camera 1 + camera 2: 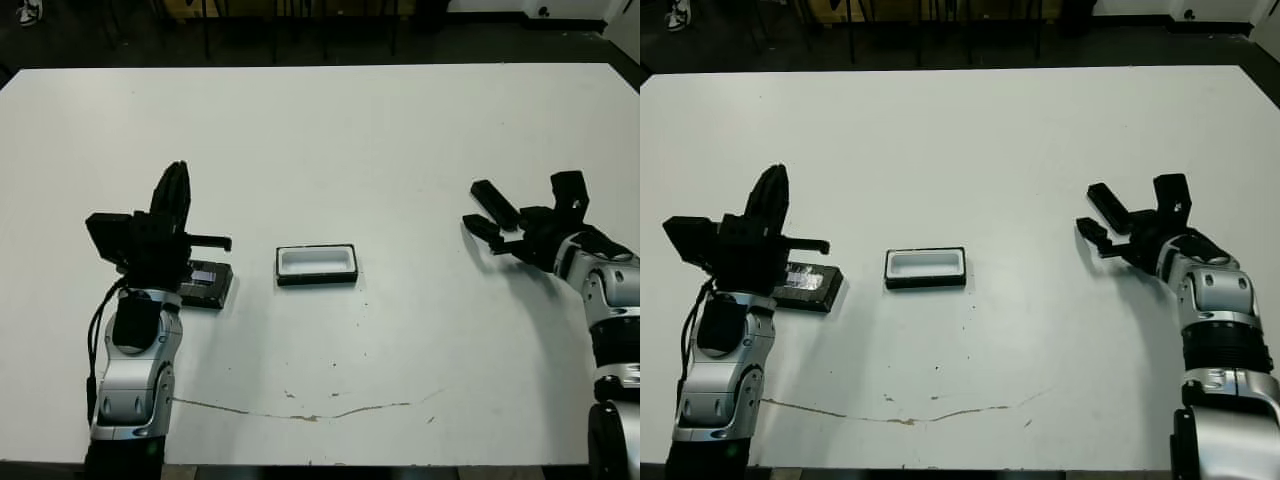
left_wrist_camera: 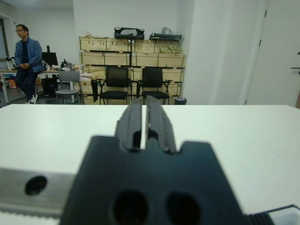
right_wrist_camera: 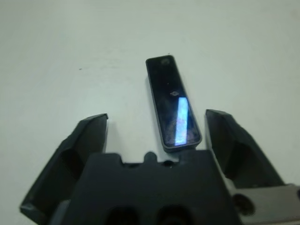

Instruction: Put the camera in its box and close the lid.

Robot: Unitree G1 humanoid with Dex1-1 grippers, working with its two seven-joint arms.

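The camera (image 3: 172, 105), a slim black bar with a bluish glint, lies flat on the table between the spread fingers of my right gripper (image 1: 470, 203), which is open and hovers over it at the right. In the head views the camera shows as a black bar at that gripper's fingers. The box (image 1: 316, 265), black with a white lining, sits open and empty near the table's middle. Left of it lies the lid (image 1: 208, 284), flat and black with a pale label, partly covered by my left arm. My left gripper (image 1: 174, 182) is shut on nothing and points away, raised over the lid's left end.
A thin brown crack (image 1: 300, 413) runs along the table's front part. Beyond the far edge in the left wrist view are black chairs (image 2: 115, 84), stacked wooden crates (image 2: 131, 51) and a person (image 2: 26, 58) standing at the far left.
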